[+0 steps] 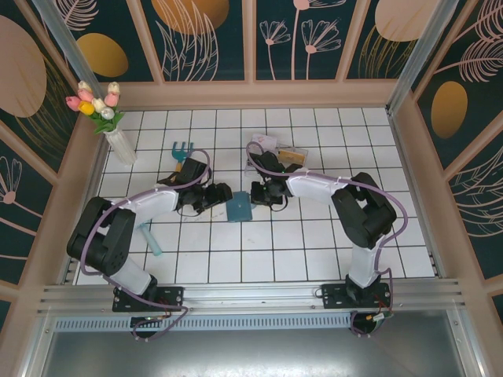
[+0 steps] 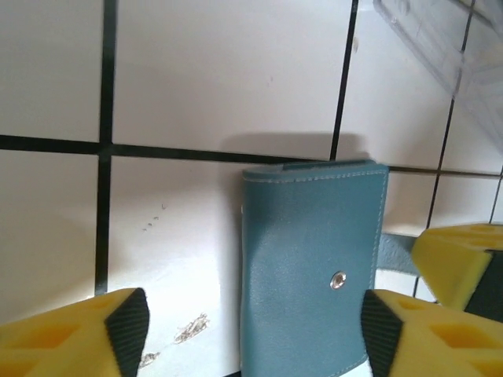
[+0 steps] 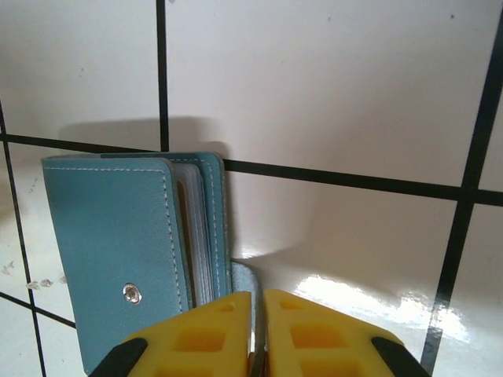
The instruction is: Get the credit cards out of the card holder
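Above the white tiled table (image 1: 314,243), the teal card holder (image 1: 238,208) lies flat between the two arms, with the left gripper (image 1: 214,196) on its left and the right gripper (image 1: 259,194) at its right edge.

From the left wrist, the left gripper (image 2: 251,334) has its yellow fingers (image 2: 71,334) spread wide on either side of the closed holder (image 2: 310,267).

From the right wrist, the right gripper (image 3: 258,330) is pinched together on a thin blue-grey flap (image 3: 244,279) at the holder's (image 3: 118,236) side. Pale leaves (image 3: 196,228) show between its covers.
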